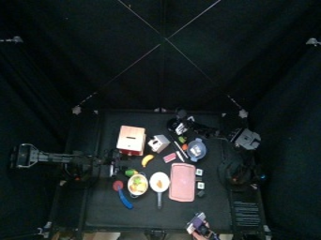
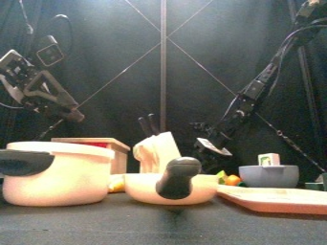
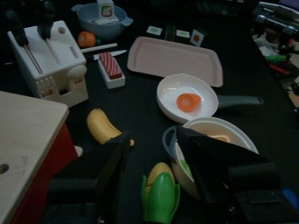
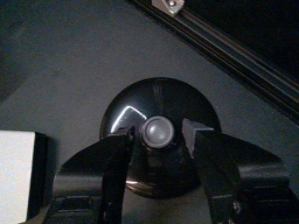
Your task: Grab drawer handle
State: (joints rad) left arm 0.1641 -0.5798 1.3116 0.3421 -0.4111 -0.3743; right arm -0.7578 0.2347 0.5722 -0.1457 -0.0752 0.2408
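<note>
The orange-red drawer unit with its cream panel stands at the table's back left. In the left wrist view it fills the near corner, and a small dark spot on the cream panel may be the handle. My left gripper is open and empty, hanging above a corn cob and beside a banana, just off the drawer unit. My right gripper is open over a black round lid with a grey knob at the table's back.
A pink board, a pan with an orange piece, a bowl, a white knife block and a blue bowl lie around. A cream pot stands at the front.
</note>
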